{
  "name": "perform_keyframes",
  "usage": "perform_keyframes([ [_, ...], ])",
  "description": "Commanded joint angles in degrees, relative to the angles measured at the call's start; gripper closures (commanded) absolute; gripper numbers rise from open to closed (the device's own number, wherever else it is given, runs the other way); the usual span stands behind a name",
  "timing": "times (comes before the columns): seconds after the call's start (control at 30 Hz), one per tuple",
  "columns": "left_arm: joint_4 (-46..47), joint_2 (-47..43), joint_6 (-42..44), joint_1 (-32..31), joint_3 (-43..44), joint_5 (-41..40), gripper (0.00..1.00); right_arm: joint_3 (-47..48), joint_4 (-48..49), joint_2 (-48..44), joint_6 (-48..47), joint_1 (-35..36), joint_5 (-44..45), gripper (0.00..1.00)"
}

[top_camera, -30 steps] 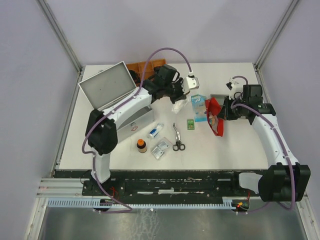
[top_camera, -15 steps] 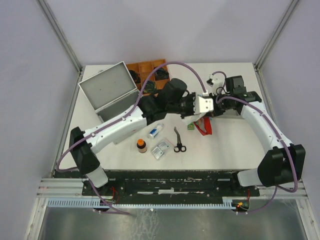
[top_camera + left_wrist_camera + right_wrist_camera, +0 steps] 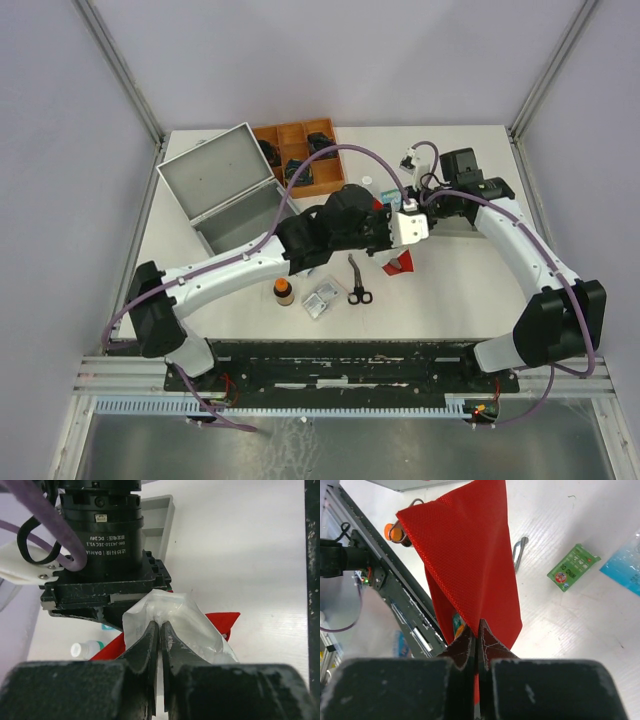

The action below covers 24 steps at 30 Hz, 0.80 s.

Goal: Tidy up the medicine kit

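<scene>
Left wrist: left end effector pinches crinkly clear packet; right end effector grips red pouch (woven).

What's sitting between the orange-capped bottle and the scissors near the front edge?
A small clear plastic pack lies flat there, between the orange-capped bottle and the scissors. The top view shows it.
</scene>
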Motion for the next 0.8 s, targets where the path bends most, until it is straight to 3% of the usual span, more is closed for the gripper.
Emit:
perform_keyframes([
  [0.0,11.2,-3.6,-13.6,2.5,-3.5,0.5,0.97,-1.4,5.6,-1.8,3.2,0.2,-7.3,1.00],
  [0.1,16.2,-4.4,-21.1,5.5,-6.3,5.0,0.97,-4.0,9.0,-3.7,5.0,0.2,-8.4,0.99],
  [0.3,22.8,-4.6,-24.3,7.8,-11.1,10.1,0.97,-6.2,13.0,-3.9,7.4,0.2,-12.1,1.00],
  [0.47,32.3,-6.0,-31.9,12.8,-17.8,13.9,0.97,-7.6,15.7,-4.3,9.7,0.2,-13.9,1.00],
  [0.77,40.2,-7.2,-30.4,13.7,-26.7,12.4,0.97,-7.4,17.0,-5.3,11.6,0.1,-15.0,0.99],
])
